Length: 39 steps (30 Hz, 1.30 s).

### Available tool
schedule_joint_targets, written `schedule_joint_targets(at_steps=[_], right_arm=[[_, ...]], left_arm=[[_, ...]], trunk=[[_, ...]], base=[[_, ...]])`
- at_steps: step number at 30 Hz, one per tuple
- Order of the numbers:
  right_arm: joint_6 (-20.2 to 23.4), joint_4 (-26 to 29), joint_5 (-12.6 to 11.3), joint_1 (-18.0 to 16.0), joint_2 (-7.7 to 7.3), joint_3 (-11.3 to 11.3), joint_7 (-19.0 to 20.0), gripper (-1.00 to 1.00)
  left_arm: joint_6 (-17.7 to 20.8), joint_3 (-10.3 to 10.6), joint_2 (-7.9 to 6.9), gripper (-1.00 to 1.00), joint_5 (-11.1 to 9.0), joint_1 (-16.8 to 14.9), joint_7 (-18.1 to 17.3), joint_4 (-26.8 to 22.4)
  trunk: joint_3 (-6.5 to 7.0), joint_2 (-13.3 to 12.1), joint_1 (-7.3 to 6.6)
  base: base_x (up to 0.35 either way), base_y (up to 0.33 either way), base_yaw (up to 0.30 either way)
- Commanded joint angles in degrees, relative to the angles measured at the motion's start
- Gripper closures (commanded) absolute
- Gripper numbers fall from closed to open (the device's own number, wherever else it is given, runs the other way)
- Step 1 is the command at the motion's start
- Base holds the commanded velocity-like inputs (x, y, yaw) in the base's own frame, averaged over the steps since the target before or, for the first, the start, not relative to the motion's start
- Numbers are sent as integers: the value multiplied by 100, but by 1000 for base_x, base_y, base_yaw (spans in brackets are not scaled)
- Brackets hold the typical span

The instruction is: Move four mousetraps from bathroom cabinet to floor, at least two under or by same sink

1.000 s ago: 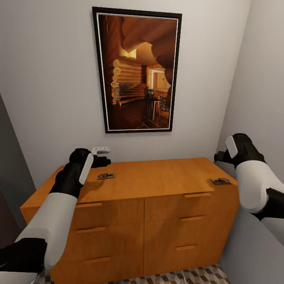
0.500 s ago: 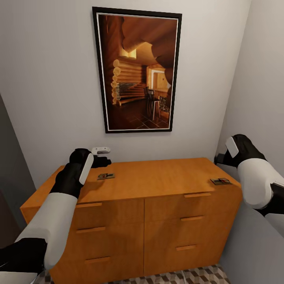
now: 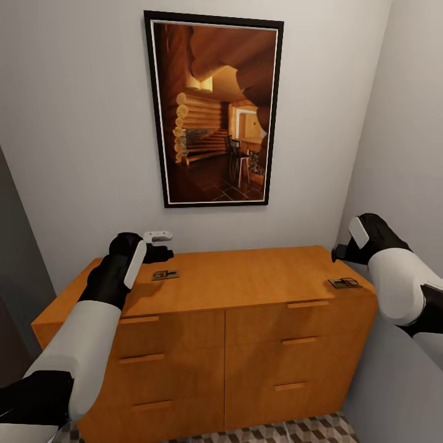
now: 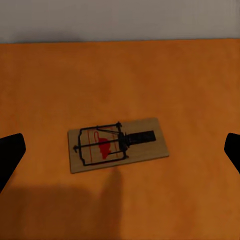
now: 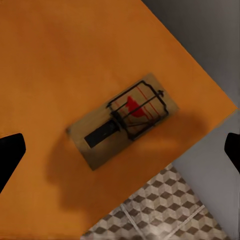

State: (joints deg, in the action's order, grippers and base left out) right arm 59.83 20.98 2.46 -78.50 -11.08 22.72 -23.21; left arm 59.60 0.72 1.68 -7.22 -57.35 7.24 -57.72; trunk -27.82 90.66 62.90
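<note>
The right end effector has sunk slightly, fingers spread wide above a mousetrap at the cabinet corner. The left end effector, likewise wide, hovers over another mousetrap; fingertips are cropped.

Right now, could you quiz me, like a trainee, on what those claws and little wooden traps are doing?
1. True or false: the left claw is clamped on the small flat wooden mousetrap.
2. How many mousetraps lie on top of the orange-brown wooden cabinet?
3. The right-hand mousetrap lies: A) mid-top, B) near the cabinet's corner, C) on the cube-patterned tile floor.

Key: 1 false, it hangs open above it. 2 two. 3 B.
</note>
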Motion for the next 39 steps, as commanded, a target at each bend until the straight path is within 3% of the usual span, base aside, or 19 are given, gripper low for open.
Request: schedule_joint_targets(at_steps=[1,7,29,39], right_arm=[[16,-50,25,-6,0,42,-14,-100],[-186,-231,20,-7,-6,54,-42,-100],[-242,-287,-153,-7,-64,126,-57,-100],[-229,-280,-157,-7,-69,127,-61,-100]], left_arm=[[19,7,-1,-100,-60,-4,59,7],[16,11,-1,-100,-60,-4,52,39],[17,20,-1,-100,-43,-4,58,42],[9,19,0,-100,-39,-4,58,44]], trunk=[[-7,4,0],[-7,4,0],[-7,4,0],[-7,4,0]], base=[[0,0,0],[0,0,0],[2,0,0],[166,0,0]])
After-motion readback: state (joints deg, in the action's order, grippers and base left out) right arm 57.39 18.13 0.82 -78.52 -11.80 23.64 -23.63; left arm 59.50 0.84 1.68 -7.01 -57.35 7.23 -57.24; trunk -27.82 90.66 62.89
